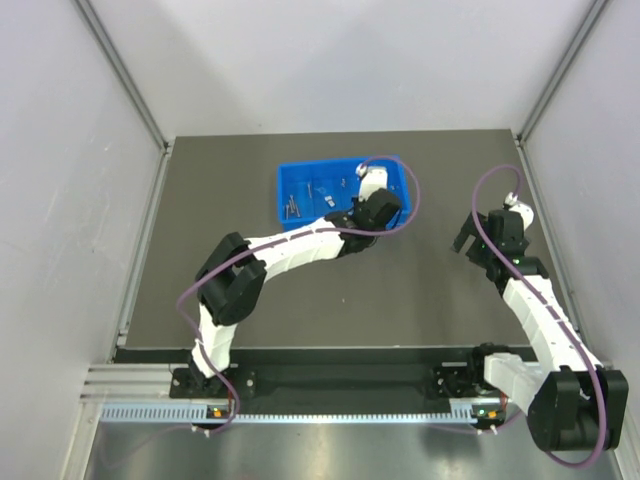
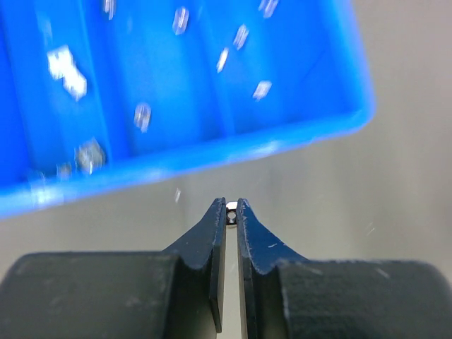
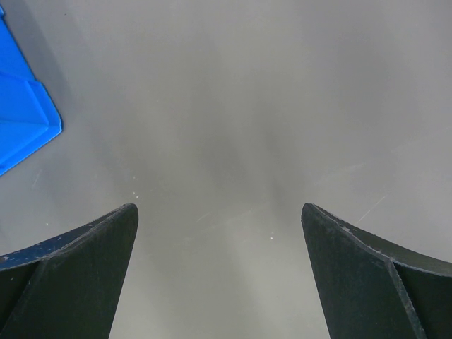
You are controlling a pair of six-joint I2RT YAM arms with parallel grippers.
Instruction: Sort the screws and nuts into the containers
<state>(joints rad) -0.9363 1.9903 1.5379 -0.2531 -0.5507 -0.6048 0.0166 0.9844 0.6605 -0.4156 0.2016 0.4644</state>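
My left gripper (image 2: 232, 210) is shut on a tiny silvery nut (image 2: 232, 215), pinched at the very fingertips. It hangs over the grey table just short of the near rim of the blue tray (image 2: 212, 152). The tray's containers hold blurred silvery pieces (image 2: 142, 115), some in the right section (image 2: 262, 89). From above, the left gripper (image 1: 375, 208) sits at the tray's (image 1: 283, 195) near right corner, and screws (image 1: 291, 208) lie in the left compartment. My right gripper (image 3: 219, 219) is open over bare table, seen at the right (image 1: 478, 245).
The tray's corner (image 3: 21, 120) shows at the left of the right wrist view. Grey walls close the table in at the back and on both sides. The left arm (image 1: 290, 250) stretches across the middle of the table.
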